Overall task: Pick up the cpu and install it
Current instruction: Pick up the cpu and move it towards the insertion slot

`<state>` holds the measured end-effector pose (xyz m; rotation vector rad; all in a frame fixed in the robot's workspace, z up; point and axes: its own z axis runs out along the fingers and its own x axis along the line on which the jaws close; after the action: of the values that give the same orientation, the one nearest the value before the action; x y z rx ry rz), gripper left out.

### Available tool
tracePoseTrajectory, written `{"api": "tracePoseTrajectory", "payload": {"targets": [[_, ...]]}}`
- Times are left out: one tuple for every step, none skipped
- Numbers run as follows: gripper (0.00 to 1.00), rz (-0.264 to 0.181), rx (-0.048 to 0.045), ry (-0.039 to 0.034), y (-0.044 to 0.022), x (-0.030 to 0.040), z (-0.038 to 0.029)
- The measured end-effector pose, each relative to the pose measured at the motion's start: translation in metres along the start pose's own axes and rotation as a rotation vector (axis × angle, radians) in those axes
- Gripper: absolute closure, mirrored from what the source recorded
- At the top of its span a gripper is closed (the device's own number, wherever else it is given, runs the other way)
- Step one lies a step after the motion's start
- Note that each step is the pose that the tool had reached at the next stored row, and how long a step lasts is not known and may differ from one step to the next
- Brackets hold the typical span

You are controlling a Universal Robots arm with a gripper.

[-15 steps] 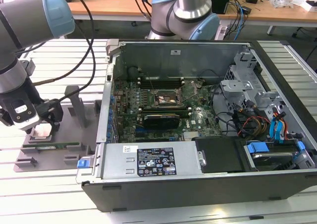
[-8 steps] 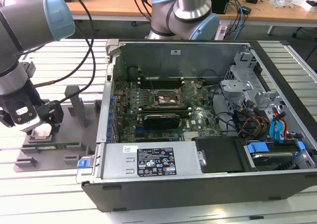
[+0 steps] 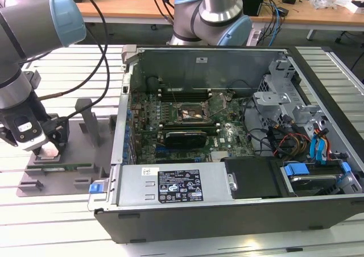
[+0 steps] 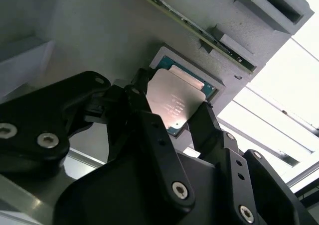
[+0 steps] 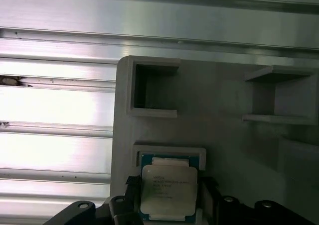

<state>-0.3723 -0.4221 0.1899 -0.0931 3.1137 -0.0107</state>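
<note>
The cpu (image 5: 168, 187), a flat square chip with a silver top and green edge, lies in a shallow recess of the grey holder (image 5: 224, 125). In both wrist views black fingers (image 4: 142, 98) press against two opposite sides of the cpu (image 4: 174, 103). My gripper (image 4: 172, 108) is shut on it, and the chip looks level in its recess. In the exterior view the gripper (image 3: 48, 149) is low over the grey holder (image 3: 34, 183), on the exterior view's left of the open computer. The black socket (image 3: 193, 114) sits mid-motherboard with its frame raised.
A long green memory stick (image 3: 62, 167) lies in a slot of the holder beside the gripper. The open computer case (image 3: 227, 200) holds cables, a power supply and drive bays. A second robot arm base (image 3: 210, 12) stands behind the case. Cables hang from my arm.
</note>
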Motion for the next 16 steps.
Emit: {"api": "tracePoseTrajectory", "payload": {"targets": [[0.42,0.000,0.0000,0.0000,0.0000,0.0000,0.0000],[0.42,0.000,0.0000,0.0000,0.0000,0.0000,0.0000],[0.42,0.000,0.0000,0.0000,0.0000,0.0000,0.0001],[0.42,0.000,-0.0001,0.0000,0.0000,0.0000,0.0002],[0.42,0.000,0.0000,0.0000,0.0000,0.0000,0.0002],[0.42,0.000,-0.0003,-0.0005,0.0000,0.0000,-0.0001],[0.42,0.000,-0.0007,-0.0013,0.0001,0.0001,-0.0022],[0.42,0.000,-0.0002,-0.0010,0.0000,0.0002,-0.0046],[0.42,0.000,0.0000,-0.0009,-0.0001,0.0003,-0.0058],[0.42,0.000,-0.0002,-0.0009,0.0000,0.0004,-0.0070],[0.42,0.000,-0.0003,-0.0010,0.0001,0.0004,-0.0071],[0.42,0.000,-0.0002,-0.0010,0.0001,0.0005,-0.0072],[0.42,0.000,-0.0001,-0.0007,0.0000,0.0005,-0.0074],[0.42,0.000,-0.0001,-0.0006,0.0000,0.0005,-0.0075],[0.42,0.000,0.0000,-0.0005,0.0000,0.0005,-0.0074],[0.42,0.000,0.0000,-0.0005,0.0000,0.0005,-0.0074]]}}
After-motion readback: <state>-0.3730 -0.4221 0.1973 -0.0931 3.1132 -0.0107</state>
